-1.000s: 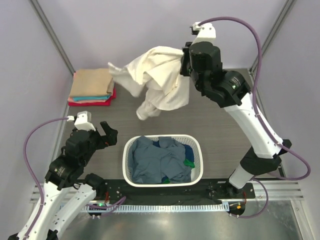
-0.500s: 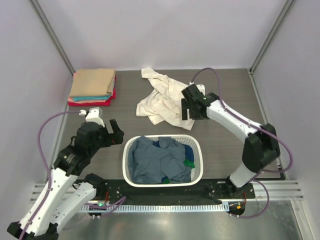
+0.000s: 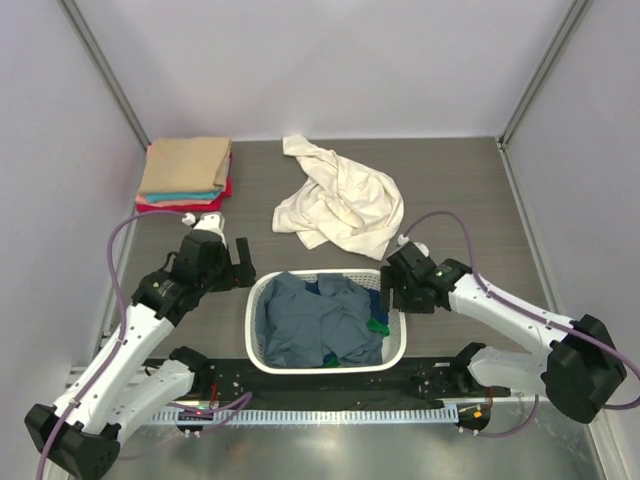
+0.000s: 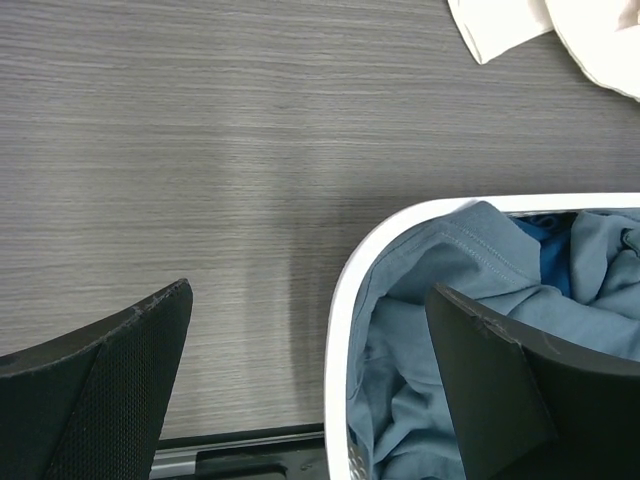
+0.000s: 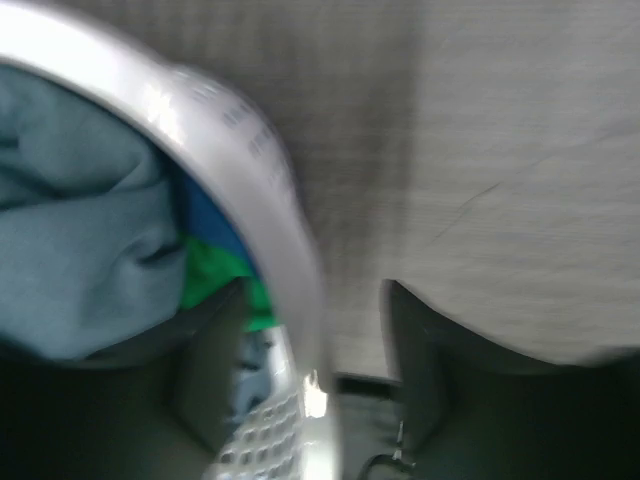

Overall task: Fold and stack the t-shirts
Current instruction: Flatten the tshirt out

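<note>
- In the far left corner of the grey wood-grain table [image 3: 450, 190] sits a neat stack of folded t-shirts [image 3: 183, 172]. Tan is on top, teal beneath it and red at the bottom, with the edges squared.
- The left gripper [image 3: 232, 262] hangs at the left rim of the basket, its jaws spread wide and holding nothing. Of its black fingers [image 4: 120, 380], one is over bare table and the other over the cloth inside.
- The white slatted plastic laundry basket [image 3: 252, 330] is oval and stands at the middle of the near edge.
- A rumpled, soft dusty-blue t-shirt [image 3: 315, 325] fills most of the basket.
- A large cream-white t-shirt [image 3: 345, 205] lies crumpled on the table beyond the basket, toward the middle of the far edge. It touches neither gripper. Its long axis runs diagonally from the far edge toward the near right.
- A scrap of green cloth [image 3: 377, 325] shows against the basket's right wall.
- The right gripper [image 3: 395, 290] is at the basket's right rim. Its wrist view is blurred, but the jaws appear parted with the rim between them and nothing gripped.
- The cream-white t-shirt lies farther from the arm bases than both jaws. Its near hem looks closer to the right gripper, so that arm probably has the shorter reach.
</note>
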Controlling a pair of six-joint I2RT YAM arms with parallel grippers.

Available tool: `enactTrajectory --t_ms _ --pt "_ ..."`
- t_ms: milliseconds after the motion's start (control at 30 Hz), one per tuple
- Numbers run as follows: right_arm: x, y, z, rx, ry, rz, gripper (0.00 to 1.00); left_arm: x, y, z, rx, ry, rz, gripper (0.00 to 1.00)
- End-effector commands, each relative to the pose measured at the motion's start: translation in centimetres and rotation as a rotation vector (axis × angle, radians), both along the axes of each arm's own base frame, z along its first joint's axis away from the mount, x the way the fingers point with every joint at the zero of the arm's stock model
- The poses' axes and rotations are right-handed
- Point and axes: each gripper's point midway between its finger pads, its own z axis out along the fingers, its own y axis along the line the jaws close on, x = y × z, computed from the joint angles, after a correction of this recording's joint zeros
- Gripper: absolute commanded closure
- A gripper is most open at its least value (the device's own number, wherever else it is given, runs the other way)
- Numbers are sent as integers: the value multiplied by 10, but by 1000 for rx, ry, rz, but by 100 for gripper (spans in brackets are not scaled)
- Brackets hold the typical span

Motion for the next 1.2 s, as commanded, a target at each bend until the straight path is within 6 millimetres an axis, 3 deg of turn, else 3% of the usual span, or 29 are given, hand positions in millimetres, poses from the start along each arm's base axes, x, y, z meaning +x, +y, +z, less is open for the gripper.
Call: enactTrajectory --t_ms 0,100,133,167,233,267,333,400,500,533,567,600,633,667,700,733,767,867,900,933,1000,1067,1133,1167 --pt "-6 40 11 137 -33 4 47 2 7 19 -10 -67 39 0" --pt "-7 77 14 238 -54 37 91 0 14 29 -14 -116 67 0" --pt "-6 86 16 262 -51 42 98 -1 16 32 -17 -127 75 0" --pt "0 98 24 294 -65 39 99 -3 18 37 -29 -138 86 0" --pt "9 122 24 316 -78 26 99 -8 21 47 -40 -135 108 0" --pt "21 138 41 349 -114 16 99 -11 21 51 -48 -135 110 0" --pt "34 165 49 365 -163 1 99 -16 25 61 -54 -138 123 0" --pt "49 204 51 383 -165 5 99 -21 29 71 -66 -163 133 0" --pt "58 284 59 481 -145 52 99 -31 36 83 -72 -190 138 0" --pt "49 312 61 524 -117 95 99 -32 39 86 -68 -199 147 0" --pt "57 348 97 615 -158 140 99 -35 42 88 -63 -202 151 0" --pt "56 371 75 605 -132 171 99 -40 47 93 -59 -211 162 0" --pt "54 391 80 635 -124 194 99 -42 50 94 -51 -217 172 0" --pt "46 421 117 752 -92 265 99 -43 54 99 -46 -231 182 0" --pt "40 439 96 764 -31 284 94 -46 57 100 -35 -229 187 0" --pt "35 454 107 824 -16 317 84 -48 60 101 -30 -234 190 0" --pt "22 469 126 883 2 376 51 -49 62 104 -25 -243 197 0" --pt "16 469 122 868 -6 407 21 -52 63 103 -27 -240 193 0" --pt "20 463 119 845 -34 413 19 -51 62 103 -30 -243 192 0" --pt "19 448 119 822 -41 408 18 -50 61 102 -33 -240 192 0" --pt "36 423 119 784 -87 371 16 -45 54 101 -54 -237 177 0" --pt "45 384 121 719 -130 352 15 -38 45 95 -62 -216 159 0" --pt "76 335 102 582 -187 298 15 -29 33 94 -89 -207 130 0" --pt "86 315 120 566 -235 282 15 -23 28 87 -81 -179 124 0"
